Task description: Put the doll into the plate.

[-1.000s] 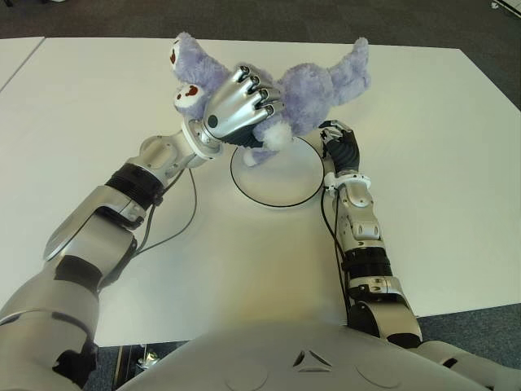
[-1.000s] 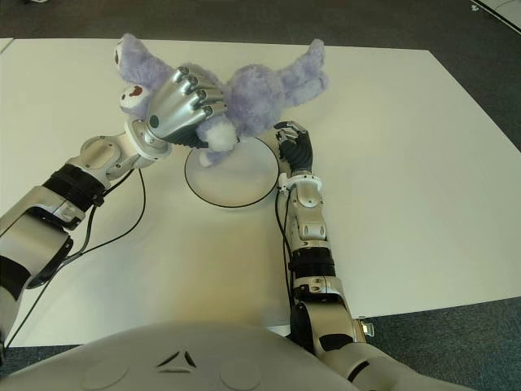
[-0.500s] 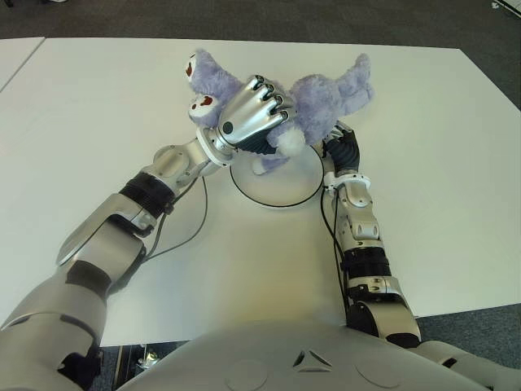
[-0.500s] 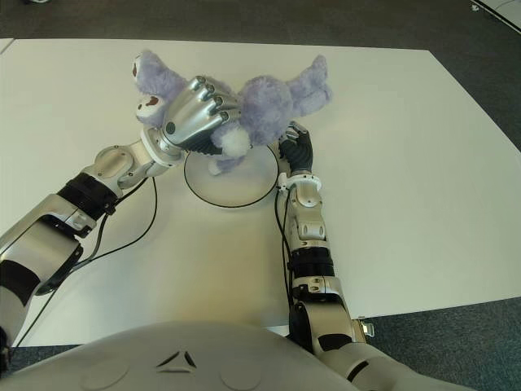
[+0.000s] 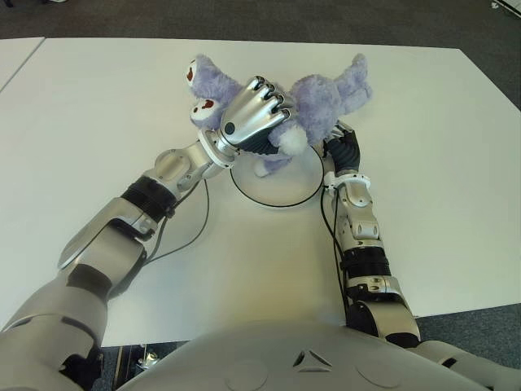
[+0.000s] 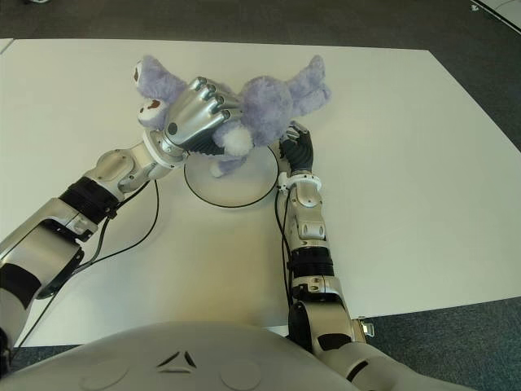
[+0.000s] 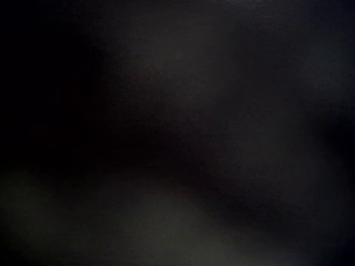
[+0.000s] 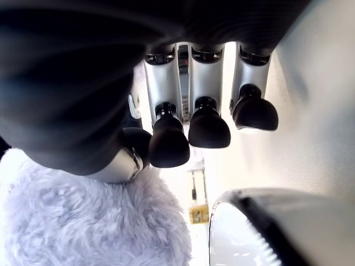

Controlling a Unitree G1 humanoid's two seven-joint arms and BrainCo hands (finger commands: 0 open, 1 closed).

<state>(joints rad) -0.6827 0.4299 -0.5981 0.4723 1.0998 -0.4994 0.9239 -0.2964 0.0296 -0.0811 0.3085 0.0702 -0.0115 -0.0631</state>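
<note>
A fluffy purple doll (image 5: 313, 92) with brown-and-white foot soles hangs over the far part of the white, dark-rimmed plate (image 5: 281, 189). My left hand (image 5: 251, 120) is shut on the doll's middle and holds it above the plate; one purple limb dangles just above the plate's surface. The left wrist view is dark, covered by the doll. My right hand (image 5: 341, 148) shows at the plate's right rim, below the doll's right end, with its fingers (image 8: 205, 124) relaxed and holding nothing; purple fur (image 8: 83, 216) shows close to it in the right wrist view.
The white table (image 5: 423, 130) stretches wide on both sides of the plate. A black cable (image 5: 189, 224) runs along my left forearm over the tabletop. Dark floor lies beyond the far table edge and at the right.
My left hand has carried the doll rightward and down a little, over the plate's far part. Over the last half second it hardly moved. The right hand stayed put.
</note>
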